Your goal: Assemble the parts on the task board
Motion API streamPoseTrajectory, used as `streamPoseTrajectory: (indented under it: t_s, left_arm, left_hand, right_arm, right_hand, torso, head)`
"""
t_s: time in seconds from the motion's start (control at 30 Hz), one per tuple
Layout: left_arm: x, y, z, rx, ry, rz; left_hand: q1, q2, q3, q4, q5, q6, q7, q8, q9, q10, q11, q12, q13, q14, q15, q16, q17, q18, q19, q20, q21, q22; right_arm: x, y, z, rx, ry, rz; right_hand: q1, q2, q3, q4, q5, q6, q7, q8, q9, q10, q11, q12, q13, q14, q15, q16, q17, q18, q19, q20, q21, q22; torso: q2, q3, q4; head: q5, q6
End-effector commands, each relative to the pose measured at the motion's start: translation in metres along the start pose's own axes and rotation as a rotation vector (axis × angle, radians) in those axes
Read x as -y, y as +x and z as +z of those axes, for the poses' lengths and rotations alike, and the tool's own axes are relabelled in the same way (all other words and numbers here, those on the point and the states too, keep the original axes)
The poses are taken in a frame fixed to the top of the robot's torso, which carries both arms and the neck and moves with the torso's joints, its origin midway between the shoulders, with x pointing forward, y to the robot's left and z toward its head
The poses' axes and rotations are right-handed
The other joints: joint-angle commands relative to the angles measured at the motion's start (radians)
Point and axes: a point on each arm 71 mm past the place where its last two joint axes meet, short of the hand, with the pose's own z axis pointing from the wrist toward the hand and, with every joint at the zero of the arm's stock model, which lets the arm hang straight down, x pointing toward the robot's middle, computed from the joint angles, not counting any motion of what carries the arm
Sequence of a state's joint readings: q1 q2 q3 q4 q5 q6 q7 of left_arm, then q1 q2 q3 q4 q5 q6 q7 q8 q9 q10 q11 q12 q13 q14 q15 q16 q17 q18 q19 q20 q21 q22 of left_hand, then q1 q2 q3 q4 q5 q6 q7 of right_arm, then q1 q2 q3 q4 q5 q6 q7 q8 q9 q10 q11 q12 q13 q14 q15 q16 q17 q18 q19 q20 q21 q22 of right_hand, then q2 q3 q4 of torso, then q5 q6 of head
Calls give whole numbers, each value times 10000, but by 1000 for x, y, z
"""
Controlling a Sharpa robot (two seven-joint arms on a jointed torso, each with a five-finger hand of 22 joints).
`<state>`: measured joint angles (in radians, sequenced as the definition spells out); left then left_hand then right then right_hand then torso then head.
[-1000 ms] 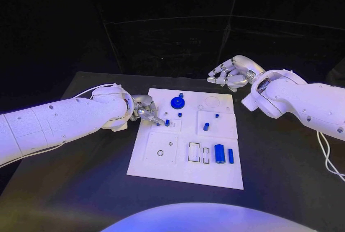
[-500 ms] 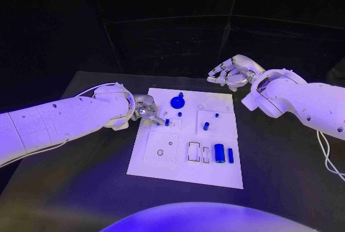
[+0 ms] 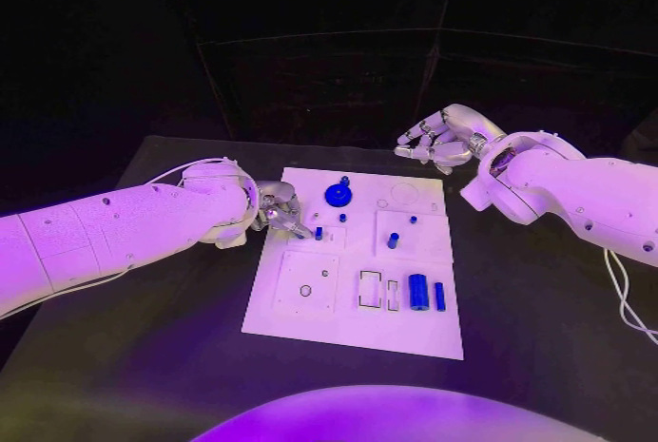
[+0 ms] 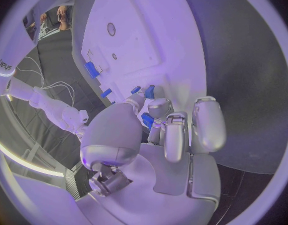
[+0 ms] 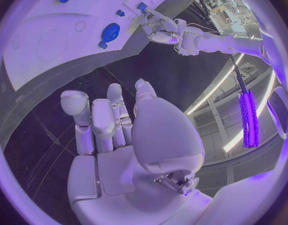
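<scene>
White task board [image 3: 351, 314], left hand [image 3: 279, 212] at its edge.
Left fingertips hide a small blue part [image 3: 319, 233], hold unclear; right hand [image 3: 441, 141] curled, empty, beyond the board.

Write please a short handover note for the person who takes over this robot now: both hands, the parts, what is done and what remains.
Left hand: at the task board's left edge, fingertips close to a small blue peg.
Right hand: beyond the board's far right corner, fingers curled, holding nothing.
Parts: blue disc near the far edge; short peg mid-board; two blue cylinders lying side by side on the right.
Done: cannot tell which parts are seated.
Left: place the peg by the fingertips, then the cylinders.
</scene>
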<state>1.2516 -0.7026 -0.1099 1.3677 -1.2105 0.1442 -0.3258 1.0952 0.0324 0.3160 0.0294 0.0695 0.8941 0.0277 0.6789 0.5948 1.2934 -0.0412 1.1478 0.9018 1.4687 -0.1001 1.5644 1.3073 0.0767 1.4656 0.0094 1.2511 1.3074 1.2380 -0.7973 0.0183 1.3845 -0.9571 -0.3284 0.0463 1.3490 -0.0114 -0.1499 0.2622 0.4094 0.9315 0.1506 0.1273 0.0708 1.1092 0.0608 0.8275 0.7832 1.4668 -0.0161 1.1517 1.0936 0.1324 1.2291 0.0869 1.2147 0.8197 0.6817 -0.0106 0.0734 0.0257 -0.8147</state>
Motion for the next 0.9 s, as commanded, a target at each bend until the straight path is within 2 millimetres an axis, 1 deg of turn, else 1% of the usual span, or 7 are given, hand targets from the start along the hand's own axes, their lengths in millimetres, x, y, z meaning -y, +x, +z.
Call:
streamPoseTrajectory:
  t_s: [0.03,0.13,0.23,0.3,0.37,0.8,0.9]
  left_arm:
    - [0,0,0,52,-44,23]
    - [1,0,0,113,-5,-37]
    - [2,-1,0,193,40,-126]
    - [3,-1,-1,243,69,-173]
    - [3,-1,-1,279,102,-246]
    - [1,-1,-7,-160,187,-523]
    - [-1,-4,-9,-358,161,-508]
  left_hand:
    - [379,181,637,-308,109,-103,6,-123,-91,-46,-28,-93,-46,1021,-49,64,2635,-63,277,-76,26,282]
    - [420,54,1601,-656,305,-180,83,-190,-140,-71,21,-166,-119,1021,-9,64,2635,-58,269,-53,-12,273]
    - [139,-121,2451,-791,430,-178,125,-164,-135,-57,44,-203,-173,1021,35,64,2635,-59,267,-5,-34,274]
    - [9,-232,2681,-830,423,-189,115,-147,-125,-46,71,-204,-184,1021,35,64,2635,-58,268,3,-36,280]
    - [-99,-284,2918,-856,438,-182,114,-119,-110,-25,68,-194,-178,1021,33,64,2635,-60,272,10,-31,290]
    - [-233,-409,3337,-968,451,-177,105,-40,-64,-23,53,-225,-237,1021,32,64,2635,-46,258,8,-94,259]
    - [-279,-416,3411,-962,326,-188,116,-25,-53,-27,62,-237,-258,1021,42,64,2635,-43,248,13,-119,247]
  right_arm:
    - [-2,-1,0,-19,-102,-17]
    - [-2,0,0,-22,-106,-16]
    - [-2,0,0,-28,-108,-16]
    - [-2,0,0,-31,-110,-15]
    - [-2,0,1,-36,-111,-15]
    - [-2,0,1,-63,-106,-14]
    - [-2,0,1,-69,-105,-14]
  right_hand:
    - [-25,103,-30,10,68,1,-21,48,-13,-62,-3,-37,-12,77,-21,-34,3,50,-66,13,-58,-11]
    - [-25,103,-30,10,68,1,-21,48,-13,-62,-3,-37,-12,77,-21,-34,3,50,-66,13,-58,-11]
    - [-25,103,-30,10,68,1,-21,48,-13,-62,-3,-37,-12,77,-21,-34,3,50,-66,13,-58,-11]
    - [-25,103,-30,10,68,1,-21,48,-13,-62,-3,-37,-12,77,-21,-34,3,50,-66,13,-58,-11]
    - [-25,103,-30,10,68,1,-21,48,-13,-62,-3,-37,-12,77,-21,-34,3,50,-66,13,-58,-11]
    - [-25,103,-30,10,68,1,-21,48,-13,-62,-3,-37,-12,77,-21,-34,3,50,-66,13,-58,-11]
    - [-25,103,-30,10,68,1,-21,48,-13,-62,-3,-37,-12,77,-21,-34,3,50,-66,13,-58,-11]
  torso:
    - [7,-6,-5]
    - [7,-6,2]
    - [-1,-3,2]
    - [1,-2,3]
    - [6,-3,2]
    - [4,3,1]
    - [-1,2,-4]
  head:
    - [-4,-13]
    - [-5,-2]
    - [1,-12]
    - [0,-16]
    - [-1,-17]
    - [-29,-8]
    - [-24,-12]
